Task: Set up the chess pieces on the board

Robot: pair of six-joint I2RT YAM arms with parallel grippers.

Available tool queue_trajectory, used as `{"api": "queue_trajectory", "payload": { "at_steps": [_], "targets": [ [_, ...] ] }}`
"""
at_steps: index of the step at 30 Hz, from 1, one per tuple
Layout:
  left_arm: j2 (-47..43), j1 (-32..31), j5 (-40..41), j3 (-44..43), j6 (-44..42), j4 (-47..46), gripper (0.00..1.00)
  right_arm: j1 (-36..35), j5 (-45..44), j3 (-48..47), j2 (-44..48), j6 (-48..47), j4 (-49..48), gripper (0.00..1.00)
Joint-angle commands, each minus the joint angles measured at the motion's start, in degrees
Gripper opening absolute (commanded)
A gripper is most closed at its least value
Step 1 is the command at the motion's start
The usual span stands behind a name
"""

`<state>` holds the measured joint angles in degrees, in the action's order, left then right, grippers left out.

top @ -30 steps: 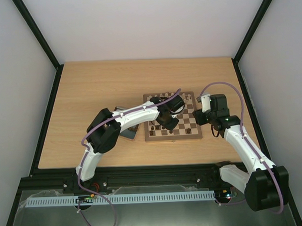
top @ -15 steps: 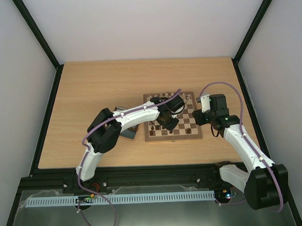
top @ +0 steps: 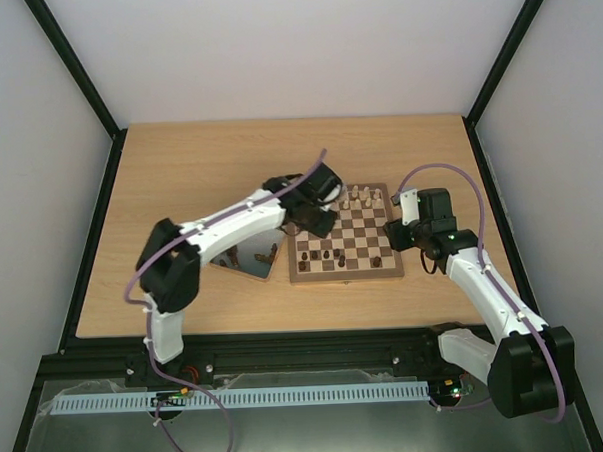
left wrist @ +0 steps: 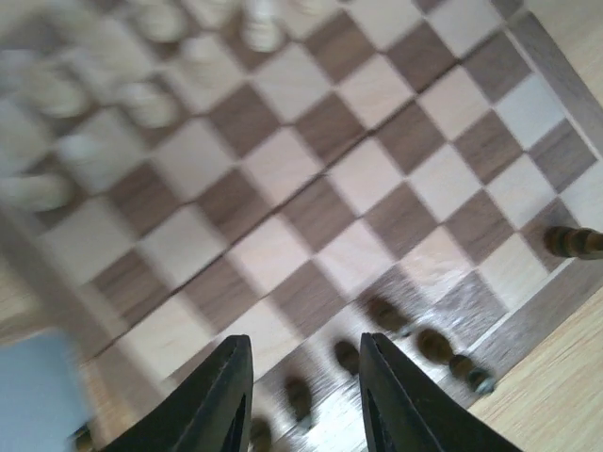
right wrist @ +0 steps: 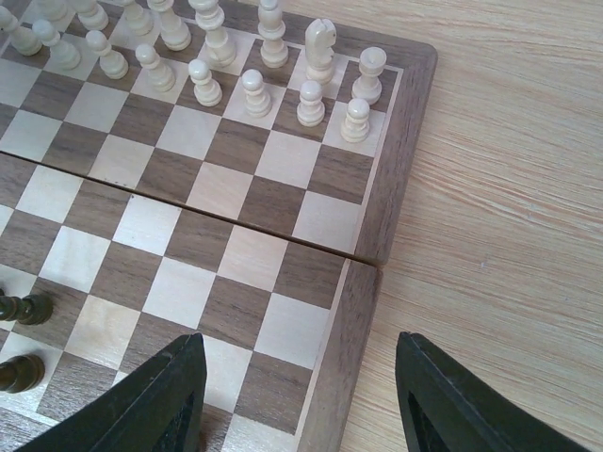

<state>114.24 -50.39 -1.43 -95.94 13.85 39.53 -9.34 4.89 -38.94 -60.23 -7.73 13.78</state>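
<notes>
The chess pieces (top: 328, 256), dark brown, stand along the two rows of the board (top: 367, 228) nearest the arms, mostly on its left half. Cream pieces (right wrist: 254, 89) fill the far rows. The left gripper (left wrist: 303, 358) hovers over the board's left side, fingers slightly apart and empty. The right gripper (right wrist: 300, 344) hangs at the board's right edge, fingers spread wide, holding nothing. A shiny metal tray (top: 238, 257) lies just left of the board on the wooden table (top: 199, 180)
</notes>
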Motion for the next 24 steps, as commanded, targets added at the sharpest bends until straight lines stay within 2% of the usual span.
{"api": "queue_trajectory", "payload": {
  "at_steps": [1, 5, 10, 16, 19, 24],
  "targets": [
    [-9.7, 6.1, 5.5, 6.6, 3.3, 3.0, 0.3, 0.2, 0.9, -0.5, 0.0, -0.6, 0.8, 0.57],
    [-16.0, 13.8, 10.6, 15.9, 5.7, 5.4, 0.26, 0.2, 1.7, -0.6, 0.2, -1.1, 1.0, 0.57],
    [-19.8, 21.1, 9.9, 23.8, 6.2, 5.6, 0.22, 0.2, 2.0, -0.6, 0.4, -1.2, 1.1, 0.57],
    [-17.2, 22.8, 12.9, 25.3, 7.2, 5.2, 0.22, 0.2, 2.4, -0.7, -0.4, -1.3, 1.3, 0.57],
    [-15.6, 22.9, 14.9, 25.0, 8.4, 4.6, 0.28, 0.2, 2.8, -0.7, -0.8, -1.3, 1.5, 0.57],
    [-13.4, 25.0, 13.6, 25.5, 10.2, 2.2, 0.28, 0.2, 3.4, -0.7, -1.2, -1.5, 1.6, 0.57]
  ]
}}
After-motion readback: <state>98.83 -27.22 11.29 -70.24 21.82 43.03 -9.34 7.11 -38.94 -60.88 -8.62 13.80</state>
